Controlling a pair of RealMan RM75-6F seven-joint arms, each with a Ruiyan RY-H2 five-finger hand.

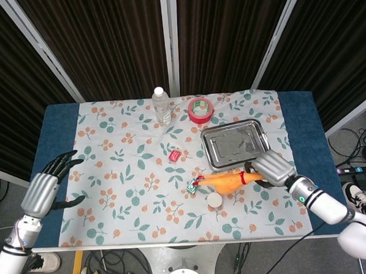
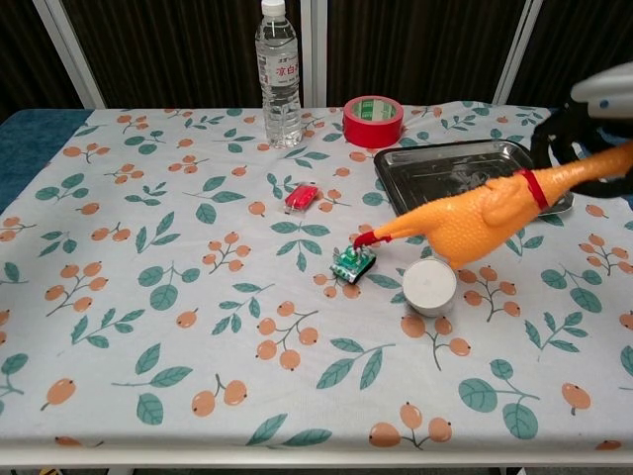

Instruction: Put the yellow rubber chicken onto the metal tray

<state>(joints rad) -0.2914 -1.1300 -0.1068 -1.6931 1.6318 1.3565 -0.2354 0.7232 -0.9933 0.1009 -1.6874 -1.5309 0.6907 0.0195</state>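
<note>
My right hand (image 1: 272,168) (image 2: 586,129) holds the yellow rubber chicken (image 1: 225,181) (image 2: 465,220) by its neck end and has it lifted off the cloth. The chicken hangs tilted, its red feet pointing down-left over the small green toy (image 2: 353,263). The metal tray (image 1: 235,144) (image 2: 465,170) lies just behind the chicken, with nothing in it. My left hand (image 1: 46,189) hovers open at the table's left edge, far from everything; the chest view does not show it.
A small white jar (image 2: 429,286) stands under the chicken's body. A red tape roll (image 2: 373,121) and a water bottle (image 2: 280,74) stand at the back. A small red object (image 2: 301,198) lies mid-table on the floral cloth (image 2: 178,297).
</note>
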